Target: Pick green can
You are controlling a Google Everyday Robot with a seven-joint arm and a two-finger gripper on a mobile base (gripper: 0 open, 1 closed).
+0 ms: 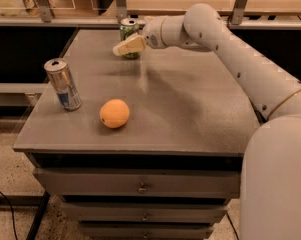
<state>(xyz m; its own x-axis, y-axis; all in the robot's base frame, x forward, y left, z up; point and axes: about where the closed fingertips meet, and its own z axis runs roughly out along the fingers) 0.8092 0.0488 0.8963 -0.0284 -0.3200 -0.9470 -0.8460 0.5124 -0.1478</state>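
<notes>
The green can [128, 30], green with white markings and a silver top, stands upright at the far edge of the grey table [190, 109], left of centre. My gripper [124, 47], cream-coloured, reaches in from the right. It lies across the lower front of the can and hides the can's lower half. The white arm [225, 39] runs from the right foreground up to the gripper.
A taller, slim silver can with a blue label [63, 84] stands near the table's left edge. An orange [114, 113] lies near the front, left of centre. Drawers [140, 186] sit below the tabletop. A rail and counter run behind the table.
</notes>
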